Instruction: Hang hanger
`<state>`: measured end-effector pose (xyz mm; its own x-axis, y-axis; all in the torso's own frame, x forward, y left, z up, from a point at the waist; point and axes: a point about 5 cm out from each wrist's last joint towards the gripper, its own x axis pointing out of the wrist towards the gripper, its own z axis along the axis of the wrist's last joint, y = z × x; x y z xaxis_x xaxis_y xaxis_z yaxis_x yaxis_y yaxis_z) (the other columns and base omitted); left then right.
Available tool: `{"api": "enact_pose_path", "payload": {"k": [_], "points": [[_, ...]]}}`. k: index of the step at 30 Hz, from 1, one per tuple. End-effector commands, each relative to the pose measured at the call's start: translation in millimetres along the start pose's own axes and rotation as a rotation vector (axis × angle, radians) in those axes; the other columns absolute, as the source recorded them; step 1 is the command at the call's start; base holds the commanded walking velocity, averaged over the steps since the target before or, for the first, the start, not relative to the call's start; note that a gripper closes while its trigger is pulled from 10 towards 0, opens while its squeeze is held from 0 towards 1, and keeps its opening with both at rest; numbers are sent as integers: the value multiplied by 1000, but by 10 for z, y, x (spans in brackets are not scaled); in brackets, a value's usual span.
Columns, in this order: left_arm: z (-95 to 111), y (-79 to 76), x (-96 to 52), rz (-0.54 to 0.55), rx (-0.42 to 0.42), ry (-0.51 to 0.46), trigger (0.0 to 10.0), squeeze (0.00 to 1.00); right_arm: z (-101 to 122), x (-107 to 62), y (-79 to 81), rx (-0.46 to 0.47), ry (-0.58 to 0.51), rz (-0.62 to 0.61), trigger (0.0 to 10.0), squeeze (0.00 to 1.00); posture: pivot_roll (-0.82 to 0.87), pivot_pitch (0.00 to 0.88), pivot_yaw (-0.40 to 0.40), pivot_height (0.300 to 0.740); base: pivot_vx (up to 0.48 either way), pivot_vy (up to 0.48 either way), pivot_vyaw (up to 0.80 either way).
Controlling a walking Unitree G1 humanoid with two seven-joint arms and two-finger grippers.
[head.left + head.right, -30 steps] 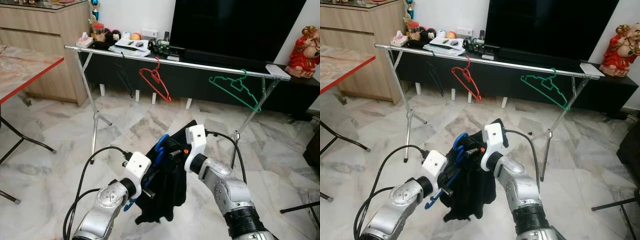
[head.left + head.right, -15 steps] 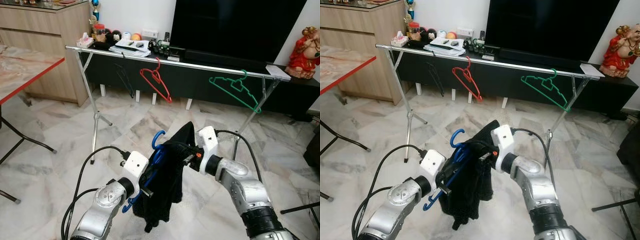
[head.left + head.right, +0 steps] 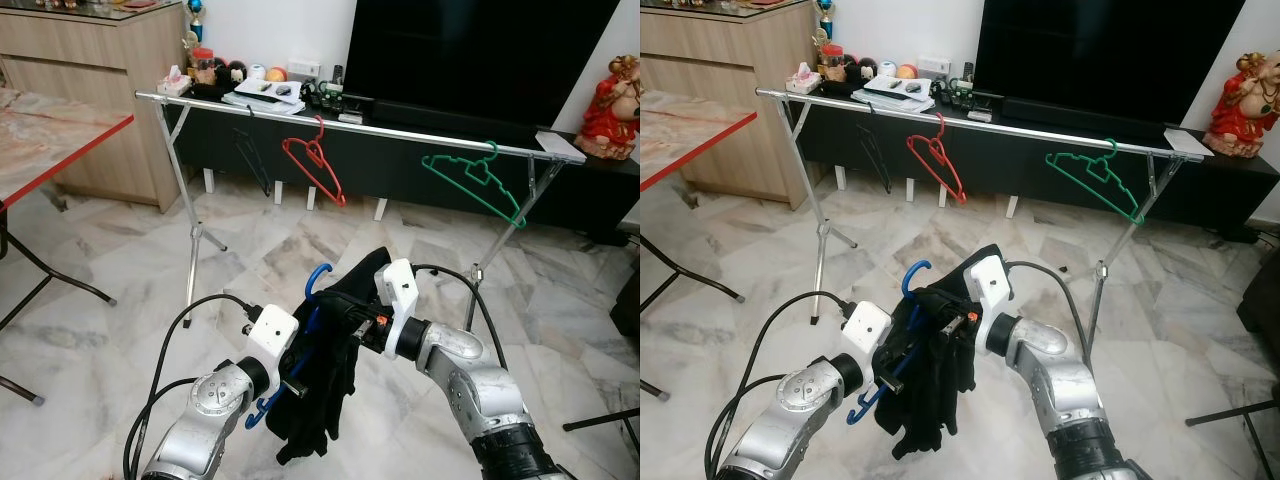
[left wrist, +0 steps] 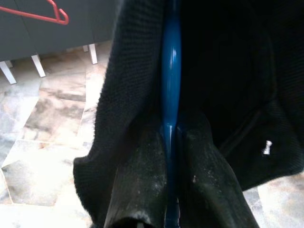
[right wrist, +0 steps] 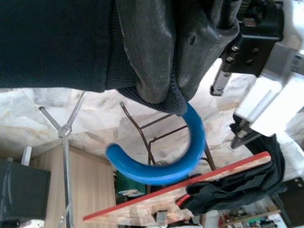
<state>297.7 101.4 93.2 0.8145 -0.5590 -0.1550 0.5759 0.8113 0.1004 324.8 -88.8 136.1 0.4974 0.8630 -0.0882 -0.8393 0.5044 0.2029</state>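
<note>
Blue hanger [image 3: 316,300] with black garment [image 3: 322,395] held low, well short of rail [image 3: 400,131]. Left gripper [image 4: 168,142] clamped hanger bar; right gripper [image 5: 164,92] pinched garment at hook. I judged garment might slip, or hook miss rail.

My two arms are brushed silver with ribbed black cuffs — white camera blocks sit on each wrist, black cables loop off them, and the fingers are scuffed matte black.
</note>
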Motion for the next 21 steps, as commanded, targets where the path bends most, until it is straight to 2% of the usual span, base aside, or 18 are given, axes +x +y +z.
{"api": "enact_pose_path", "payload": {"k": [1, 7, 8, 21], "points": [[67, -36, 43, -20, -11, -28, 10000, 0, 75, -6, 48, -38, -22, 42, 10000, 0, 129, 0, -129, 740, 0, 0, 0], [71, -30, 46, -18, -13, -31, 10000, 0, 43, -21, 33, -49, 0, 33, 10000, 0, 130, 0, -128, 740, 0, 0, 0], [73, -28, 47, -19, -12, -32, 10000, 0, 17, -21, 26, -58, 25, 26, 10000, 1000, 130, 0, -128, 740, 0, 0, 0], [98, -13, 57, -12, -15, -44, 10000, 0, -46, -23, 61, -113, 84, 47, 10000, 1000, 130, 0, -130, 740, 0, 0, 0]]}}
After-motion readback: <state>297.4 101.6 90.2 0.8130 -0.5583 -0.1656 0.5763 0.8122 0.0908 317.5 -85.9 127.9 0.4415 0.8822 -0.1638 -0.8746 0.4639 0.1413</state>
